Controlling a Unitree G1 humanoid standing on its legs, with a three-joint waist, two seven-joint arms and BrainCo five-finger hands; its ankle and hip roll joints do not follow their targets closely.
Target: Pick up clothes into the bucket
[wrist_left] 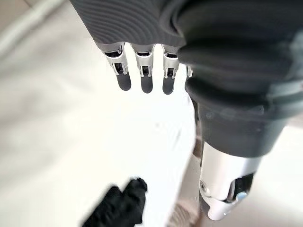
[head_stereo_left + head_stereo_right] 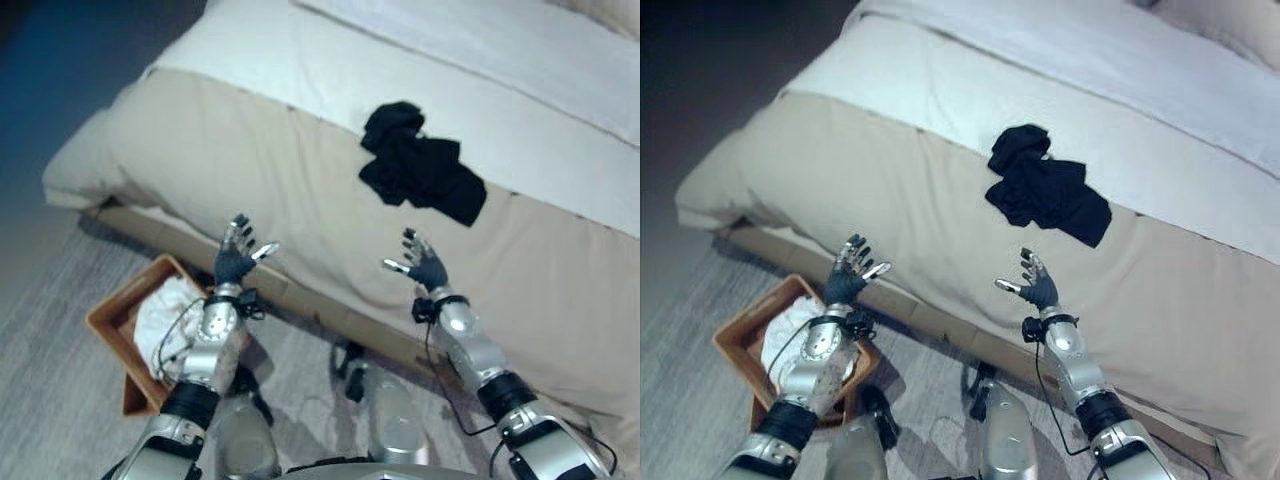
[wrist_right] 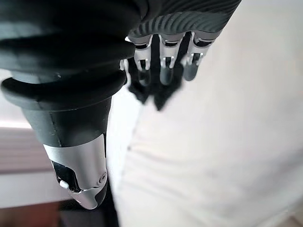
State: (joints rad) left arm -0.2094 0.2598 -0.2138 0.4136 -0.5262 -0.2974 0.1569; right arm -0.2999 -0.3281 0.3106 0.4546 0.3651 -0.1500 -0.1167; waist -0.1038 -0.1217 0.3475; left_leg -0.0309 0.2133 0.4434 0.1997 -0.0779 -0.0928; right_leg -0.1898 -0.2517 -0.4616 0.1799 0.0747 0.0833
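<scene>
Left eye view, near to far, w/ the bed (image 2: 300, 190) as landmark. Nearest: brown bucket (image 2: 108, 322) on the grey floor (image 2: 50, 300) just off the bed's lower edge, toward the robot's left side; it's tilted and has white cloth (image 2: 165, 310) in it. Left hand (image 2: 236, 258) is raised above the bucket's bed-side rim, in front of the bed's beige side; fingers straight and spread, thumb out, nothing in it. Left wrist view agrees: fingertips (image 1: 146, 85) extended, free of any cloth, pale bedding past them. Right hand (image 2: 422, 265) is also up in front of the beige side, well apart from the left; fingers straight, relaxed, empty. Right wrist view shows fingers (image 3: 165, 73) straight w/ dark cloth blurred beyond them, not touching. Farther: black clothes (image 2: 420, 165) lie crumpled on top of the bed, where beige cover meets white sheet (image 2: 480, 60), beyond both hands and closer to the right one.
</scene>
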